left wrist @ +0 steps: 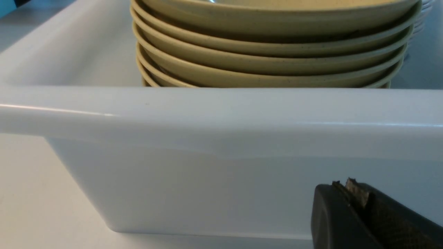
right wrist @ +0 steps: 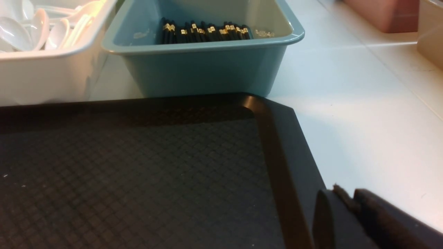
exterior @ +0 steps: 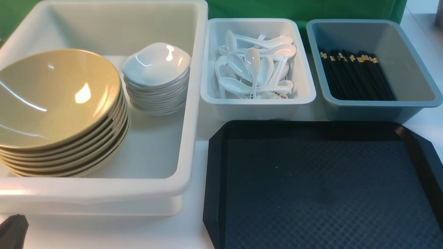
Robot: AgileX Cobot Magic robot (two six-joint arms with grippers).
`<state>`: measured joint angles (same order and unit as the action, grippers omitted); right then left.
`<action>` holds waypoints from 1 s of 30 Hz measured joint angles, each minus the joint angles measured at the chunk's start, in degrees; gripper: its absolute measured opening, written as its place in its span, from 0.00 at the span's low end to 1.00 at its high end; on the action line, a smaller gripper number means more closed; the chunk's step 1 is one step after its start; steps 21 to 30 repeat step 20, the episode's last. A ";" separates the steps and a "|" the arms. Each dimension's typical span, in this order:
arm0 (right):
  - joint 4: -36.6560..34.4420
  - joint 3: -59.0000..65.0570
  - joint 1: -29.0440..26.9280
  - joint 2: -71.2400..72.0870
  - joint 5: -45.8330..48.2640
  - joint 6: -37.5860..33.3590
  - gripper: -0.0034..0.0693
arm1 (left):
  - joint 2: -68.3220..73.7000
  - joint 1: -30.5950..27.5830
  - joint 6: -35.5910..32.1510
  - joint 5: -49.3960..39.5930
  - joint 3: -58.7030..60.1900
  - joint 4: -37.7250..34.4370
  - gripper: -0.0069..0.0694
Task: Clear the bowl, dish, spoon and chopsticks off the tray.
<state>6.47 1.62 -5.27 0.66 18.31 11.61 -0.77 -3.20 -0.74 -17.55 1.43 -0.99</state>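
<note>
Tray (exterior: 322, 186) stood bare, tableware sorted into bins.
Left fingers (left wrist: 349, 193) and right fingers (right wrist: 346, 204) were clenched, empty; topmost bowl (exterior: 55, 97) sat stacked beyond the left.

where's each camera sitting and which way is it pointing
Front view: between the arms, looking forward and down at the empty tray and three bins; only the left gripper shows.
Left wrist view: low on the table, facing the large white bin and its stacked tan bowls; shut jaws at the edge.
Right wrist view: low over the tray's corner, facing the grey-blue bin of chopsticks; right gripper shut.
Shared: tray, in the front and right wrist views.
</note>
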 joint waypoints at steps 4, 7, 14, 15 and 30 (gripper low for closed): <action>0.00 0.00 0.00 0.00 0.00 0.00 0.19 | 0.00 0.00 0.00 0.00 0.00 0.00 0.08; 0.00 0.00 0.00 0.00 0.00 0.00 0.20 | 0.00 0.00 0.00 0.00 0.00 0.00 0.08; 0.00 0.00 0.00 0.00 0.00 0.00 0.21 | 0.00 0.00 0.18 0.00 0.00 0.00 0.08; 0.00 0.00 0.00 0.00 0.00 0.00 0.21 | 0.00 0.00 0.18 0.00 0.00 0.00 0.08; 0.00 0.00 0.00 0.00 0.00 0.00 0.22 | 0.00 0.00 0.18 0.00 0.00 0.00 0.08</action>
